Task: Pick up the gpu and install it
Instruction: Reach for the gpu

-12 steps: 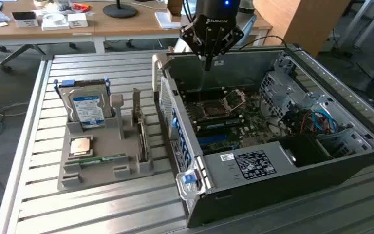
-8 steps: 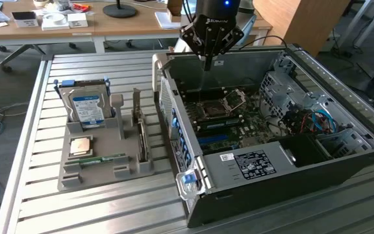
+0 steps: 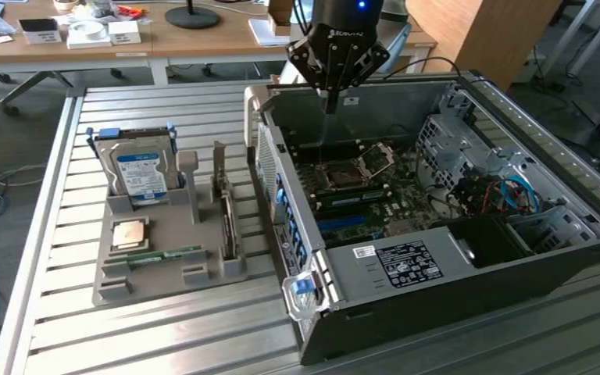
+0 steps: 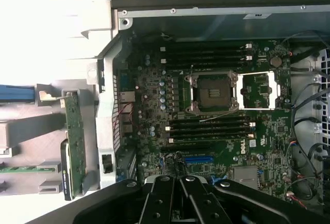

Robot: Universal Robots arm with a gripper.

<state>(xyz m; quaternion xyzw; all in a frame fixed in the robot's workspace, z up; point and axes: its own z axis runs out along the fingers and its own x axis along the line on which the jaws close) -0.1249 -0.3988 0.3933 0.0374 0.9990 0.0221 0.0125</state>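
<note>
The gpu (image 3: 227,223) stands on edge in a slot of the grey holder tray (image 3: 133,289), on the exterior view's left of the open computer case (image 3: 550,195). In the wrist view the gpu (image 4: 76,146) is an edge-on green strip with a black fan on one face and a silver bracket at its end. My gripper (image 3: 330,105) hangs over the open case, above the motherboard (image 3: 383,195), well apart from the gpu. The gripper (image 4: 180,180) is shut and holds nothing. A blue card slot (image 4: 198,159) lies on the motherboard (image 4: 154,90) beneath it.
In the holder tray stand a silver hard drive (image 3: 141,173), a small square chip (image 3: 128,233) and a narrow green memory stick (image 3: 165,255). The case holds a power supply (image 3: 405,262) and loose cables (image 3: 503,195). A wooden desk (image 3: 175,39) stands behind the slatted metal table (image 3: 175,344).
</note>
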